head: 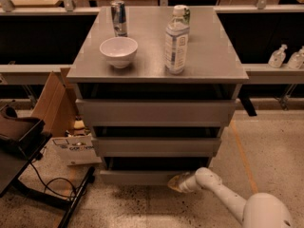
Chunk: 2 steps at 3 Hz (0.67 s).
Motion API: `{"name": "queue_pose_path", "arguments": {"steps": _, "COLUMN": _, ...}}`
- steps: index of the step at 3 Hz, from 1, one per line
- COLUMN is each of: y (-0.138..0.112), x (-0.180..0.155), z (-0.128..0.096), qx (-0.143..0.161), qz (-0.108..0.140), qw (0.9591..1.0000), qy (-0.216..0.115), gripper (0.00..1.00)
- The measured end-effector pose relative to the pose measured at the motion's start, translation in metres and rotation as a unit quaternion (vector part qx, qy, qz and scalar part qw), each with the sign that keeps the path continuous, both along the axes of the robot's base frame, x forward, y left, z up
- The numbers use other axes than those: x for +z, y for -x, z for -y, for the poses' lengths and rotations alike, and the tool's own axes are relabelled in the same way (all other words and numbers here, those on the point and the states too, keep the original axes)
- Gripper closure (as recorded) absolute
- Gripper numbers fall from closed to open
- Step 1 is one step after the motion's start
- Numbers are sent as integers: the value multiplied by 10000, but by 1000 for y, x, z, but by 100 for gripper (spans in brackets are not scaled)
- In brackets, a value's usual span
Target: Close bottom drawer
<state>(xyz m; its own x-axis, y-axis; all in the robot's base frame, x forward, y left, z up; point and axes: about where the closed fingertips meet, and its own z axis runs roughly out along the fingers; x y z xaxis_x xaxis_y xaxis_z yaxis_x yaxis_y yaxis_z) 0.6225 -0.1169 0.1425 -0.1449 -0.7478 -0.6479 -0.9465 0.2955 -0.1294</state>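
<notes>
The grey cabinet (156, 70) has three drawers. The bottom drawer (135, 176) is the lowest and narrowest grey front; it stands pulled out a little, with a dark gap above it. My gripper (175, 183) is at the end of the white arm (223, 196) that comes in from the lower right. Its tip rests against the right part of the bottom drawer's front, near the floor. The middle drawer (156, 146) and the top drawer (156, 112) sit above it.
On the cabinet top stand a white bowl (118, 51), a can (118, 18) and a plastic bottle (175, 41). A cardboard box (54, 103) and a white bag (73, 148) lie at the left. A black stand (28, 175) with a cable is at the lower left. Speckled floor lies around.
</notes>
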Motion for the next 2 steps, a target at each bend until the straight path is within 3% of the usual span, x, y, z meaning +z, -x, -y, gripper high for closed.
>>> {"name": "queue_pose_path", "arguments": {"steps": 1, "y": 1, "x": 1, "z": 1, "qx": -9, "qz": 6, "qw": 10000, "qy": 5, "gripper": 100}}
{"name": "queue_pose_path", "arguments": {"steps": 2, "y": -41, "x": 9, "z": 26, "qx": -331, "qz": 83, "qw": 9994, "qy": 72, "gripper": 100}}
